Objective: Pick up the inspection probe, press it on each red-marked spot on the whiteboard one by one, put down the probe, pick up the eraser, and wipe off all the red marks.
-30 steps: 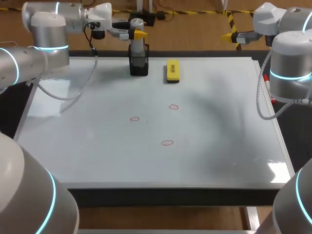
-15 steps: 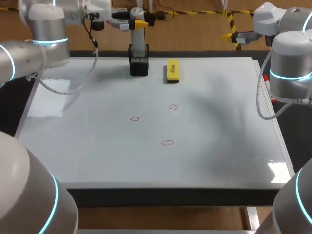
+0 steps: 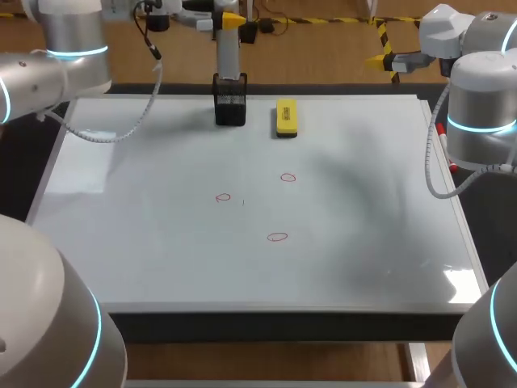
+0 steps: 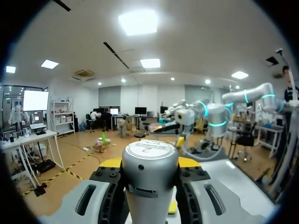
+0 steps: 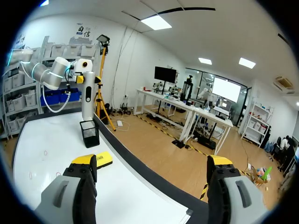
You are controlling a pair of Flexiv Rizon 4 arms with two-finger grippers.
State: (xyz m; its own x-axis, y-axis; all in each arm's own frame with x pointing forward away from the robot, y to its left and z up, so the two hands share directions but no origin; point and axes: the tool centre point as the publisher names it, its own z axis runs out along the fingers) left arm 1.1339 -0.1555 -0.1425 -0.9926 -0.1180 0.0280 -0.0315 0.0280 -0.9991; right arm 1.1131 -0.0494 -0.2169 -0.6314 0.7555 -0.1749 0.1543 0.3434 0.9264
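Observation:
My left gripper [image 3: 227,18] is shut on the silver inspection probe [image 3: 229,52], held upright with its lower end just at the mouth of the black holder [image 3: 230,109] at the board's far edge. In the left wrist view the probe [image 4: 149,186] fills the gap between the fingers of that gripper [image 4: 149,163]. The yellow eraser [image 3: 286,117] lies to the right of the holder. Three red circles [image 3: 224,197] [image 3: 288,178] [image 3: 277,237] are drawn mid-whiteboard [image 3: 145,242]. My right gripper [image 5: 152,163] stands open and empty beyond the board's far right corner [image 3: 380,59], looking at the probe [image 5: 87,95], holder [image 5: 89,133] and eraser [image 5: 102,160].
The whiteboard covers nearly the whole table. Small red items [image 3: 441,129] sit along its right edge beside my right arm [image 3: 481,105]. A cable [image 3: 121,129] hangs from my left arm over the board's far left part.
My left gripper has risen straight up with the probe, drawing it out of the black holder. The right arm has kept still.

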